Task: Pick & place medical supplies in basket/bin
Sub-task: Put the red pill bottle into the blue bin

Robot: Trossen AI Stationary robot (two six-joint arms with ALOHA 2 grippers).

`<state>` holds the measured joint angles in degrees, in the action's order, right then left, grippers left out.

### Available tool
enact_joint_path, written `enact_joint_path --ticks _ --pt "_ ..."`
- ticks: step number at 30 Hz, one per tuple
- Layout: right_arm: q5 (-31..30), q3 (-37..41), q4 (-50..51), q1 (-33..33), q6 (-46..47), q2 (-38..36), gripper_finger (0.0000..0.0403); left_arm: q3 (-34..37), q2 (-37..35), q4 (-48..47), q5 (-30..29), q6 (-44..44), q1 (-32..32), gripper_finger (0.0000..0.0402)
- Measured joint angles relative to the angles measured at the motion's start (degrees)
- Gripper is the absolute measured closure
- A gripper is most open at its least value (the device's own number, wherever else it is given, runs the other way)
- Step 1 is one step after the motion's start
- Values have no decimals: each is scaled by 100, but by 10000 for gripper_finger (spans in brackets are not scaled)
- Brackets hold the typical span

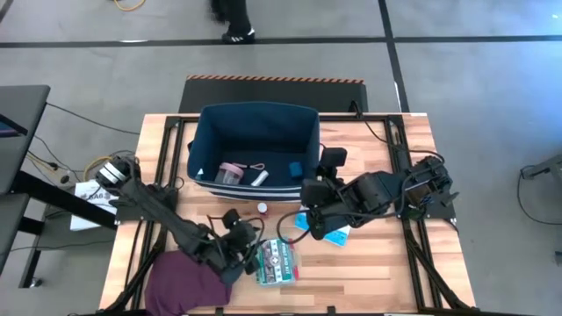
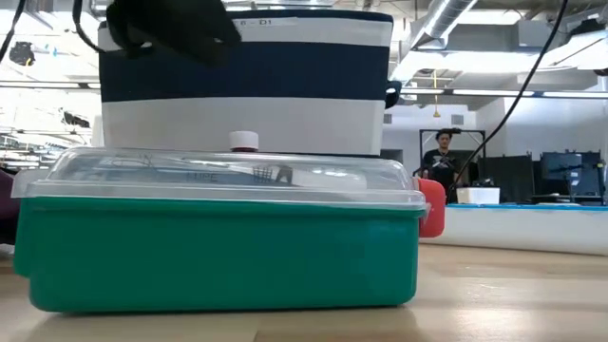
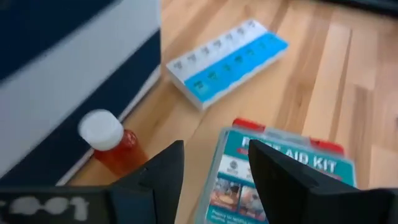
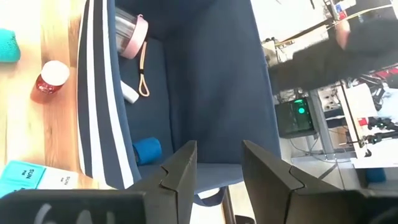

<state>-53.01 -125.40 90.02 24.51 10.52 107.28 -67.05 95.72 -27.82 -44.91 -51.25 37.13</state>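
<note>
1. Navy bin (image 1: 255, 123) sits at the far middle of the wooden desk (image 1: 378, 263); white stripes run along its lower wall
2. Inside the bin: pink-lidded container (image 1: 231, 172), white tube (image 1: 260, 178) and a blue block (image 1: 296, 167) lie on the bottom, along the near wall
3. Orange vial (image 1: 262, 209) with white cap stands upright on the desk just outside the bin's near wall
4. Light-blue pill organizer (image 1: 327, 231) lies flat on the desk, partly under the right arm
5. Green first-aid kit box (image 1: 277, 262) lies flat near the desk's front edge, clear lid up
6. Purple cloth (image 1: 184, 281) is heaped at the front left corner
7. Left gripper (image 1: 248, 251) hangs low beside the kit box, fingers (image 3: 165, 174) parted and empty, the kit's label and the vial just ahead of them
8. Right gripper (image 1: 309, 195) hovers by the bin's near right corner, fingers (image 4: 180, 174) spread, grasping nothing
9. Person (image 2: 441, 161) stands in the room beyond the desk
</note>
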Motion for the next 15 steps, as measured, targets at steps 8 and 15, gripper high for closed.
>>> enact_joint_path --ticks 8,15 --pt "7 2 0 0 -26 0 285 9 767 323 116 163 -176 234" --pt "26 2 -1 12 -42 2 285 9 693 -775 -721 -656 -466 259"
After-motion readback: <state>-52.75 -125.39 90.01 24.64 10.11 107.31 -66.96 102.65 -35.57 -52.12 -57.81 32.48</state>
